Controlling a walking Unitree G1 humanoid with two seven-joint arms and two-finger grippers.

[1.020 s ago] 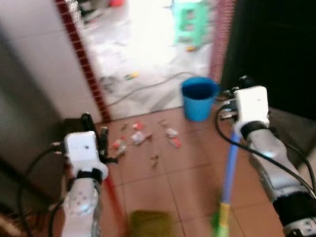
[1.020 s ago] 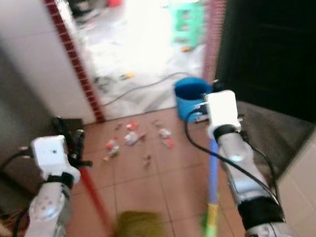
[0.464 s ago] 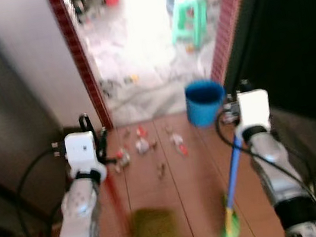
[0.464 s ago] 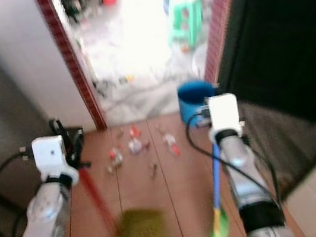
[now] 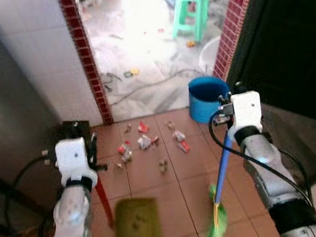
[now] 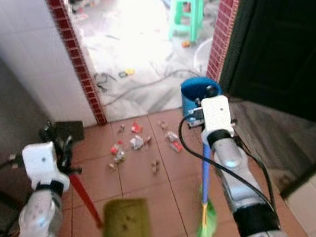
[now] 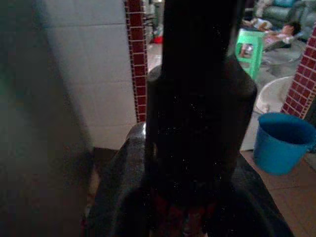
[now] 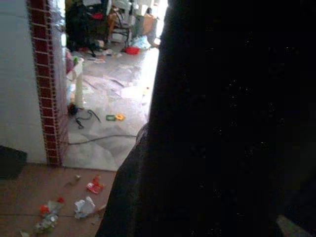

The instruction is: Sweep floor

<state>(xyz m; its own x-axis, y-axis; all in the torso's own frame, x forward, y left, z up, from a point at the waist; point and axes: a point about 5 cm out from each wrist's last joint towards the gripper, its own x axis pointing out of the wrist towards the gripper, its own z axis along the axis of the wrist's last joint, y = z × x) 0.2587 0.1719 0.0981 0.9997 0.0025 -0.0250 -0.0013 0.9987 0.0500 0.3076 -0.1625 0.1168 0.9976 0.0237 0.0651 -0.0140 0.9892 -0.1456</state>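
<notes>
left gripper (image 5: 88, 150) clamped on red-handled dustpan (image 5: 138, 234) | right gripper (image 5: 226, 121) clamped on blue broom (image 5: 220, 190) | litter (image 5: 150, 142) left of blue bucket (image 5: 207, 98), ahead of dustpan

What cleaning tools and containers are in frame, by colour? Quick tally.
Blue: 2, the bucket and the broom handle
Green: 3, the dustpan, the broom head and the stool
Red: 1, the dustpan handle
Total: 6. The litter on the tiles is left out of the count.
</notes>
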